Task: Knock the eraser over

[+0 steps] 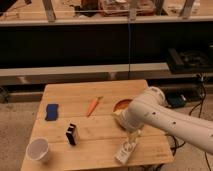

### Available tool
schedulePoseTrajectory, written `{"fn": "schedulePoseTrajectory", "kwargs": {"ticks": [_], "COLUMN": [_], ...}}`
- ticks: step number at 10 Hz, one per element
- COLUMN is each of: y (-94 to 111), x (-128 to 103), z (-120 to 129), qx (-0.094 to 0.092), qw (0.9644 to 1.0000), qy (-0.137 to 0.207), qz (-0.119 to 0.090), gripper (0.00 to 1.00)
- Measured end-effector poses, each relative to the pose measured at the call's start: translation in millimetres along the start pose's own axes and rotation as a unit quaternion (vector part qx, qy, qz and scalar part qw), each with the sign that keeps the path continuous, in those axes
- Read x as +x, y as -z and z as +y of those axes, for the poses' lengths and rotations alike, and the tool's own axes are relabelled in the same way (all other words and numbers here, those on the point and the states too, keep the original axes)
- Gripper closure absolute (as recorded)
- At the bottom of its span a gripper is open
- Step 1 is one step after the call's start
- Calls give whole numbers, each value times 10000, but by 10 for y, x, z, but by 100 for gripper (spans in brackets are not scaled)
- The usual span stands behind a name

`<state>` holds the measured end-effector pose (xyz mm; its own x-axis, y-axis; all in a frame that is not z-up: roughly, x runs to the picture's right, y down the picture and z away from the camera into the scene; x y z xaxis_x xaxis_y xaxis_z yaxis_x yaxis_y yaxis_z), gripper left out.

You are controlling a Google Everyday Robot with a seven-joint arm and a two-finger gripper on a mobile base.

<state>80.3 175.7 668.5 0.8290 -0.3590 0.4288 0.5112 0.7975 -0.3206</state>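
Observation:
The eraser (71, 134), a small black block with a pale face, stands upright on the wooden table (95, 90), left of centre near the front. My white arm reaches in from the right and bends down over the table's right side. The gripper (132, 135) hangs at its end, pointing down just above a white bottle (125, 151), well to the right of the eraser and apart from it. Its jaws stand open and nothing is between them.
A white cup (39, 149) stands at the front left corner. A flat blue pad (51, 111) lies on the left, and a carrot (93, 105) near the middle. An orange bowl (121, 105) is partly hidden behind the arm. Dark shelving runs behind the table.

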Motion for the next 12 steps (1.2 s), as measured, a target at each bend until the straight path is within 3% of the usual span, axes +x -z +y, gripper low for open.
{"fn": "schedulePoseTrajectory", "kwargs": {"ticks": [12], "y": [-229], "x": [-160], "z": [35], "qx": [127], "qw": [9985], "qy": [470], "qz": [-247], "gripper": [20]}}
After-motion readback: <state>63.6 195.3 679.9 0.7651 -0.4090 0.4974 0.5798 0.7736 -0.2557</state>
